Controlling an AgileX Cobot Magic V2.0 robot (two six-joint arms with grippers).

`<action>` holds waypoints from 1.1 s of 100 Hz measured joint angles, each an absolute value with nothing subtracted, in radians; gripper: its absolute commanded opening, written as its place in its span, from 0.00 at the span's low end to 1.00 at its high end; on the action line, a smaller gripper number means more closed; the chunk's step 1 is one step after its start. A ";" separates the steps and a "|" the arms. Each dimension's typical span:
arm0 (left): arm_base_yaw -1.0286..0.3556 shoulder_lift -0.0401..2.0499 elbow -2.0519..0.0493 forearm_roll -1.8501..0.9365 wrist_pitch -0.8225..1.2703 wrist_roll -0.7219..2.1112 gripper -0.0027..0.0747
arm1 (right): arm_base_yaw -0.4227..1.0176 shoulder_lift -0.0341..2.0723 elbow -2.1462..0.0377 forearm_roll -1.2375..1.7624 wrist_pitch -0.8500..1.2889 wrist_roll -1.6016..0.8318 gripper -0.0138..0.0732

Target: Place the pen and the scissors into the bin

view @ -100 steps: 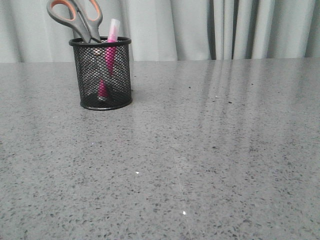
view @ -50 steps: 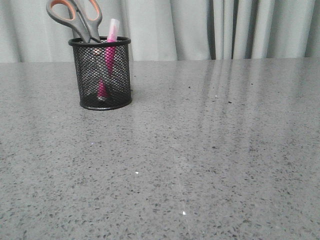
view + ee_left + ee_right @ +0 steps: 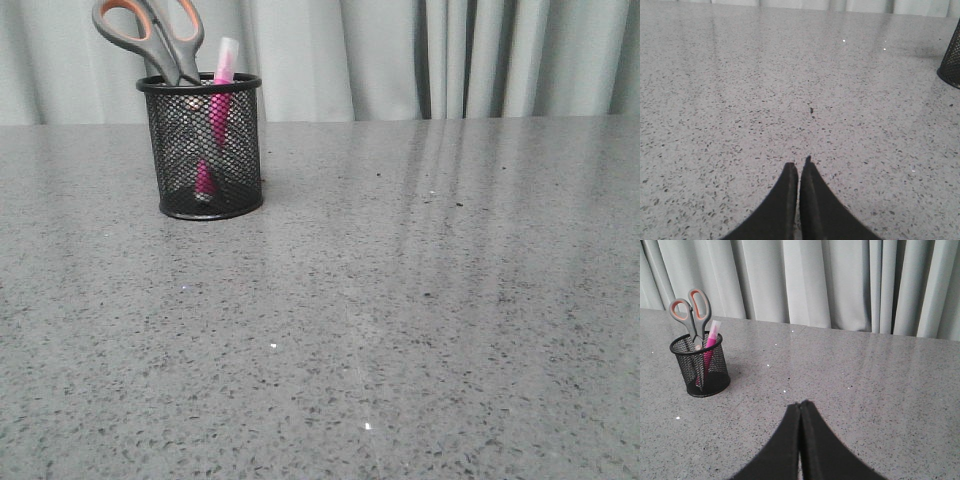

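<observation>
The black mesh bin [image 3: 205,150] stands at the far left of the table. The scissors [image 3: 155,35] stand in it blades down, grey and orange handles sticking out. The pink pen [image 3: 220,90] leans inside next to them, its pale cap above the rim. In the right wrist view the bin [image 3: 701,365], scissors [image 3: 691,312] and pen [image 3: 711,340] show the same. An edge of the bin [image 3: 952,62] shows in the left wrist view. My left gripper [image 3: 798,164] is shut and empty over bare table. My right gripper [image 3: 800,404] is shut and empty, well away from the bin. Neither gripper shows in the front view.
The grey speckled table [image 3: 400,300] runs back to pale curtains [image 3: 400,55] along its far edge. Nothing else stands on it.
</observation>
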State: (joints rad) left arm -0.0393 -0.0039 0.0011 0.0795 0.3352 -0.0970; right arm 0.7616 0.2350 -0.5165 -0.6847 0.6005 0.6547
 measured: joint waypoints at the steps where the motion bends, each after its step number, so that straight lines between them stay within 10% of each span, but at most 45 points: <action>1: -0.039 -0.004 0.001 0.080 0.335 -0.097 0.01 | 0.762 0.235 -0.516 -0.687 0.601 0.655 0.09; 26: -0.039 -0.004 0.001 0.080 0.335 -0.097 0.01 | 0.695 0.235 -0.386 -0.712 0.559 0.635 0.09; 64: -0.039 -0.004 0.001 0.080 0.335 -0.097 0.01 | 0.153 0.219 -0.068 -0.174 0.094 0.021 0.09; 110: -0.039 -0.004 0.001 0.082 0.335 -0.099 0.01 | 0.084 -0.006 0.010 -0.090 0.328 -0.014 0.09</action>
State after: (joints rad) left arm -0.0393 -0.0039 0.0011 0.0817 0.3352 -0.0985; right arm 0.0836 -0.0061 0.0102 -0.0902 0.3277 -0.0140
